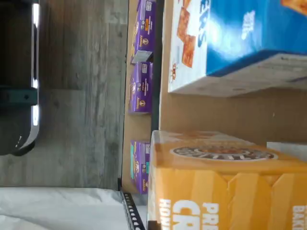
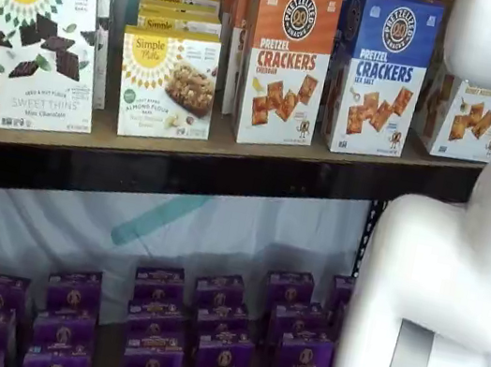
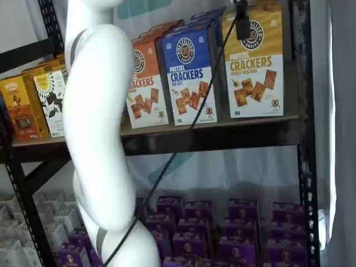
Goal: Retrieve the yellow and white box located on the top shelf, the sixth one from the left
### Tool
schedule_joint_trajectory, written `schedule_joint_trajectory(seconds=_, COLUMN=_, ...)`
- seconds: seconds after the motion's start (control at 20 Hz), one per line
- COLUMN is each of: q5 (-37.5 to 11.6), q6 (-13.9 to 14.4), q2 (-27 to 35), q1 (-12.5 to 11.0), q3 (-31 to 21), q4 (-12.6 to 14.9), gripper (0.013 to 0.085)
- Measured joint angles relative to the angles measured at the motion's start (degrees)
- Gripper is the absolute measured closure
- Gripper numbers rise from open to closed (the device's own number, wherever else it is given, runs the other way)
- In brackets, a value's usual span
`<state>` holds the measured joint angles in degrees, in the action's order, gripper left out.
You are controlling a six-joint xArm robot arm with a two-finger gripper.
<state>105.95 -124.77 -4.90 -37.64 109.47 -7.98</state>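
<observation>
The yellow and white box (image 3: pixel 253 64) stands at the right end of the top shelf (image 3: pixel 222 136), right of the blue-topped crackers box (image 3: pixel 189 75). In a shelf view only its white lower part (image 2: pixel 466 118) shows behind the white arm (image 2: pixel 448 276). The wrist view shows its yellow top with the round logo (image 1: pixel 225 187) close up, on the tan board (image 1: pixel 211 112). The gripper (image 3: pixel 242 25) shows as a black finger hanging from the view's top edge, in front of the box's yellow upper part. No gap between the fingers is plain, but the box is between them.
An orange-topped crackers box (image 2: pixel 285 57) and the blue-topped one (image 2: pixel 380 69) stand left of the target. Simple Mills boxes (image 2: pixel 46 44) fill the shelf's left part. Small purple boxes (image 2: pixel 218 340) cover the lower level. A black upright (image 3: pixel 303 111) flanks the target's right. A cable (image 3: pixel 189 128) hangs across.
</observation>
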Motion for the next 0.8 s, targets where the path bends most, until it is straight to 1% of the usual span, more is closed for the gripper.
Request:
schedule_joint_trajectory(seconds=0.2, q5=-0.63, q6=-0.76, q2=-3.89, q1=-1.03, q3=-3.83, q4=-0.82, gripper=0.041)
schedule_joint_trajectory(seconds=0.5, q5=-0.27, q6=-1.99, q2=-9.59, q1=-2.73, q3=-9.37, q4=-1.89, gripper=0.041)
schedule_joint_trajectory(seconds=0.8, q5=0.72, q6=-2.21, q2=-15.71, q1=-2.94, q3=-15.49, q4=-1.58, gripper=0.041)
